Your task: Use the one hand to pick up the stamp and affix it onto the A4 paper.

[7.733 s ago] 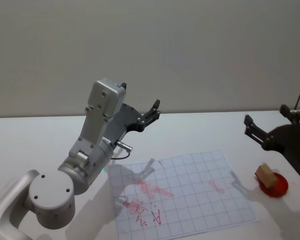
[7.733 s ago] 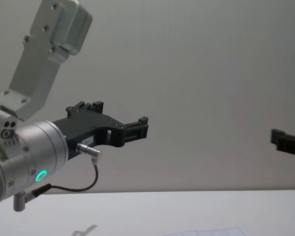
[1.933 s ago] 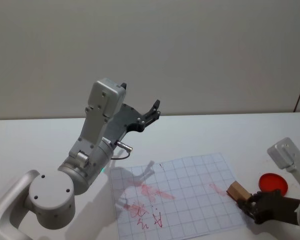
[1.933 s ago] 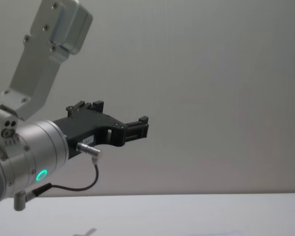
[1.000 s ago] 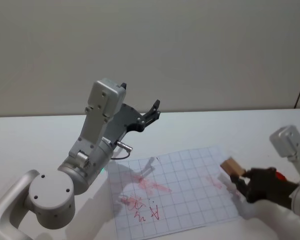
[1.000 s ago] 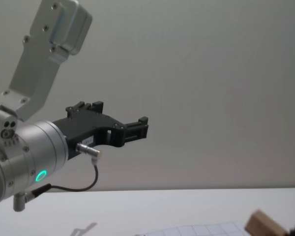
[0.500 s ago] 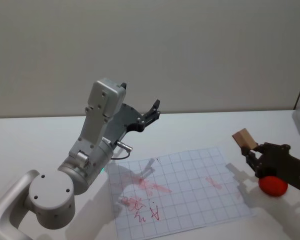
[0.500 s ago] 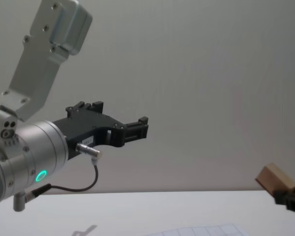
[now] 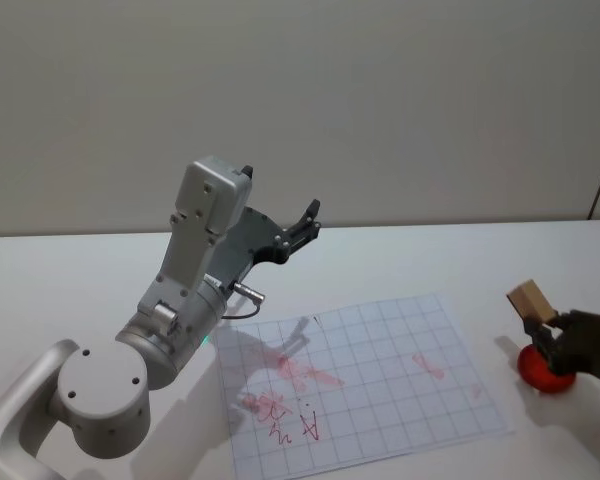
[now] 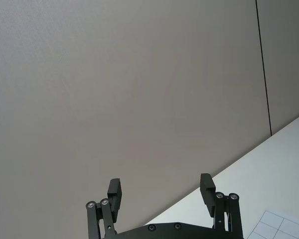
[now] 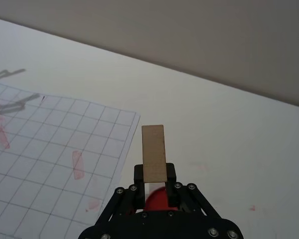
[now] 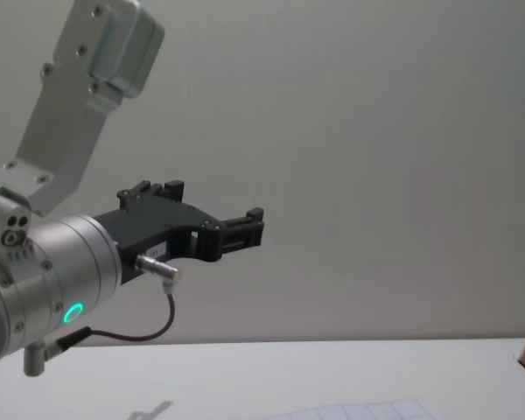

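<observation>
Head view: right end effector (image 9: 546, 333), clamped on the wooden stamp (image 9: 531, 299), has moved off the A4 paper (image 9: 380, 400) to above the red ink pad (image 9: 540, 372); left end effector (image 9: 302, 225) raised, fingers apart.

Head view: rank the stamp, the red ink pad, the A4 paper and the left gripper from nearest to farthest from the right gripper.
1. The stamp, held in the right gripper at the table's right edge.
2. The red ink pad, directly beneath the gripper.
3. The A4 paper, to its left at mid-table.
4. The left gripper, raised just left of the middle.
</observation>
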`<state>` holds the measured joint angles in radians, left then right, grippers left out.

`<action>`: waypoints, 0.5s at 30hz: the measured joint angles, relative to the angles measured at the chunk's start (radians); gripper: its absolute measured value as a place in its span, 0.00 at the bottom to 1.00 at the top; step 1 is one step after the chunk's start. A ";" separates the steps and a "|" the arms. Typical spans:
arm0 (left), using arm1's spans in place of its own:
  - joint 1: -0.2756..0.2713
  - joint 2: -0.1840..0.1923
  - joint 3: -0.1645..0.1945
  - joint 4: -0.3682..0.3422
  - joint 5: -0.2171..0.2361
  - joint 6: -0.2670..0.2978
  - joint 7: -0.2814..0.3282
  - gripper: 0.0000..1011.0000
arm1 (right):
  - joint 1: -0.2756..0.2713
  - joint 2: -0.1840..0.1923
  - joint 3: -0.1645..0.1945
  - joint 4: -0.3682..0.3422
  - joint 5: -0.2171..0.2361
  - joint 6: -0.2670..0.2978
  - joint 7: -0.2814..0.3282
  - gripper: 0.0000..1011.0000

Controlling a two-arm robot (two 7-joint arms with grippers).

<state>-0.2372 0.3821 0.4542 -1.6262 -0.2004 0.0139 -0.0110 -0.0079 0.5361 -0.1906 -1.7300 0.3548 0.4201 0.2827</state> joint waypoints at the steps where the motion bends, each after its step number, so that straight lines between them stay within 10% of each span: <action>1: 0.000 0.000 0.000 0.000 0.000 0.000 0.000 0.99 | -0.002 0.003 0.001 -0.001 0.003 0.007 -0.001 0.21; 15: 0.000 0.000 0.000 0.000 0.000 0.000 0.000 0.99 | -0.021 0.034 0.016 -0.008 0.028 0.115 -0.001 0.21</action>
<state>-0.2372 0.3821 0.4542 -1.6262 -0.2004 0.0138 -0.0109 -0.0292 0.5697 -0.1744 -1.7378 0.3825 0.5356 0.2822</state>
